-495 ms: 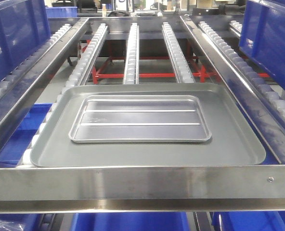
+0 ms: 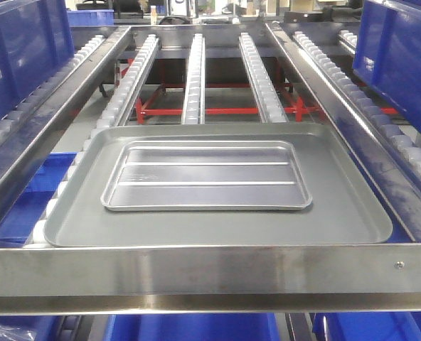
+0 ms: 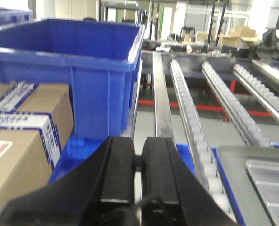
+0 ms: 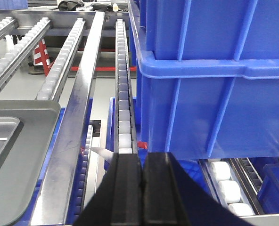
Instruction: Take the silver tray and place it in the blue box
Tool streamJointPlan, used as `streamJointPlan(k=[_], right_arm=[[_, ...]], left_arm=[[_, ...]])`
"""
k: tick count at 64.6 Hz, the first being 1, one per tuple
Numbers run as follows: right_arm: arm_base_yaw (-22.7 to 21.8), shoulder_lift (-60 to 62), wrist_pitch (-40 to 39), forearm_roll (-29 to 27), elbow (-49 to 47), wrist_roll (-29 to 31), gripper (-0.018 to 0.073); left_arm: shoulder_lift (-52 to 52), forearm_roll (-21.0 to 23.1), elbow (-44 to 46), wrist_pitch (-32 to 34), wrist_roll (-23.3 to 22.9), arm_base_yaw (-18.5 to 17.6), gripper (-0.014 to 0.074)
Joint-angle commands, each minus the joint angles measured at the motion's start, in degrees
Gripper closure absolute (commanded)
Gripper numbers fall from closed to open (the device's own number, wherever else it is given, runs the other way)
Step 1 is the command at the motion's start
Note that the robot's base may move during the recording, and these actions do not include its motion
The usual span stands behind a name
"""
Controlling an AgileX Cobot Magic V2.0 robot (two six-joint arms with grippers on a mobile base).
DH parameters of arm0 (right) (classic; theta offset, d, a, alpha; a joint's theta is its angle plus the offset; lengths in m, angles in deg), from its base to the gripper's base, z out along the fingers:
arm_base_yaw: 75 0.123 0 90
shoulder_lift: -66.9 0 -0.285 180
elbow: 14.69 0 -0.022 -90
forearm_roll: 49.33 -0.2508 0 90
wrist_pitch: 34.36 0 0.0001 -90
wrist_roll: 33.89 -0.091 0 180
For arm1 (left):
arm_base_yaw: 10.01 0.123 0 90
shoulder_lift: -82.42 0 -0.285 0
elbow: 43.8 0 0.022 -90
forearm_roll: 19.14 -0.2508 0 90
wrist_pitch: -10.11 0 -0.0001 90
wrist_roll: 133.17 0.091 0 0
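Nothing moved since prev frame: silver tray (image 2: 207,176) sits flat inside grey tray (image 2: 217,229), untouched. L hand (image 3: 138,162), R hand (image 4: 143,162) both clenched, empty, off to sides. Grab not started.

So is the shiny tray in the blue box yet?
Not yet. The silver tray lies flat inside the bigger grey tray, which sits on the roller tracks.

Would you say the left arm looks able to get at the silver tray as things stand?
Probably yes. The silver tray lies uncovered in the grey tray, right of the shut left tool, with only low roller rails between; the tool would need to open first.
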Motion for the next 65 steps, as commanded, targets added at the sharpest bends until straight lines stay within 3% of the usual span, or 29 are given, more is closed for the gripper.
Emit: streamJointPlan(k=[1,10,18,22,27,35,39,46,50,59,65], right_arm=[[0.2,1.2,-5.2,0.8,0.1,0.4,0.0503],[0.2,1.2,-6.4,0.8,0.1,0.4,0.0503],[0.2,1.2,-13.1,0.5,0.1,0.4,0.0503],[0.2,1.1,-16.8,-2.7,-1.2,-0.4,0.0503],[0.2,0.4,-13.9,-5.7,-4.9,-0.5,0.0503],[0.9,-4.9,-6.9,-6.0,-12.8,-1.3,0.0502],[2.3,-8.4,-6.9,-6.0,-16.2,-1.4,0.0498],[6.0,-16.1,-6.6,-6.0,-21.4,-1.4,0.0487],[8.5,-20.2,-5.9,-6.0,-24.1,-1.4,0.0434],[16.3,-29.8,-3.1,-6.0,-30.5,-1.4,0.0201],[21.4,-36.8,-0.7,-6.0,-34.5,-1.3,0.0107]], left_arm=[[1.0,0.5,0.3,7.9,0.0,-0.1,0.0577],[1.0,0.5,3.0,8.1,0.0,-0.1,0.0577],[-0.3,-1.1,9.9,2.0,0.0,-0.1,0.0577],[-2.0,-2.2,14.6,-2.3,0.0,-0.1,0.0577],[-5.3,-2.2,20.4,-7.7,0.0,-0.5,0.0574],[-13.0,-2.2,31.3,-17.8,0.0,-3.1,0.0568],[-17.2,-2.2,35.5,-21.6,0.0,-4.8,0.0529],[-25.3,-2.2,41.0,-25.1,0.1,-8.8,0.0371],[-29.9,-2.2,42.7,-26.0,0.1,-11.0,0.031],[-40.0,-2.2,45.4,-26.4,0.1,-17.0,0.0302],[-46.5,-2.2,48.7,-27.1,0.1,-21.9,0.0283]])
